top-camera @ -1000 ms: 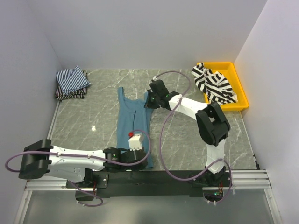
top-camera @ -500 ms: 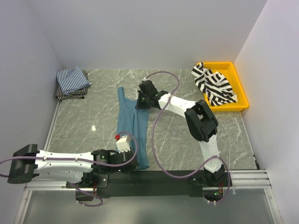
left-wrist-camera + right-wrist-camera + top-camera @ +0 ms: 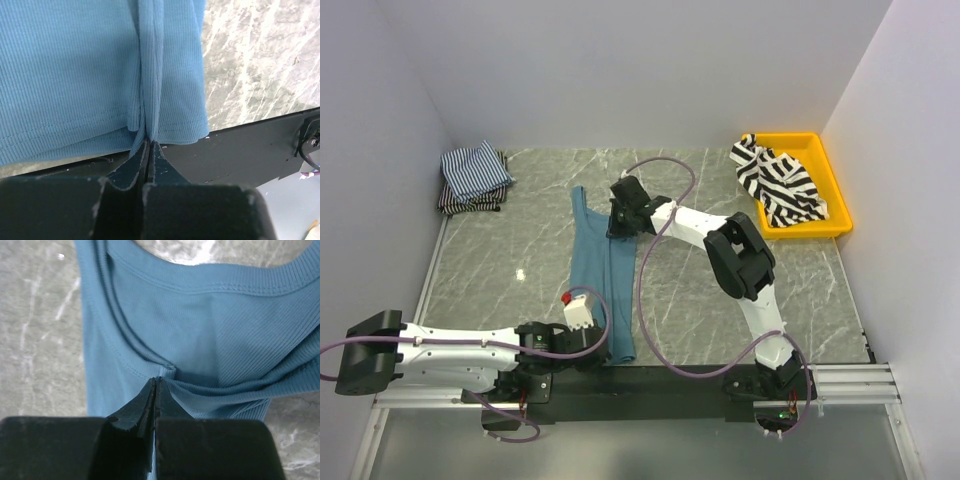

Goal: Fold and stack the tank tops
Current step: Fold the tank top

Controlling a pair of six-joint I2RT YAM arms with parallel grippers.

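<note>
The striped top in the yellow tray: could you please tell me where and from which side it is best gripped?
Probably a raised fold near the middle of the striped top, coming straight down from above. It lies crumpled in the tray, whose walls would block a sideways approach, and a bunched fold offers cloth to pinch.

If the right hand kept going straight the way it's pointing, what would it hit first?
The teal top that the right hand pinches; beyond its neckline only table shows, though depth is unclear.
</note>
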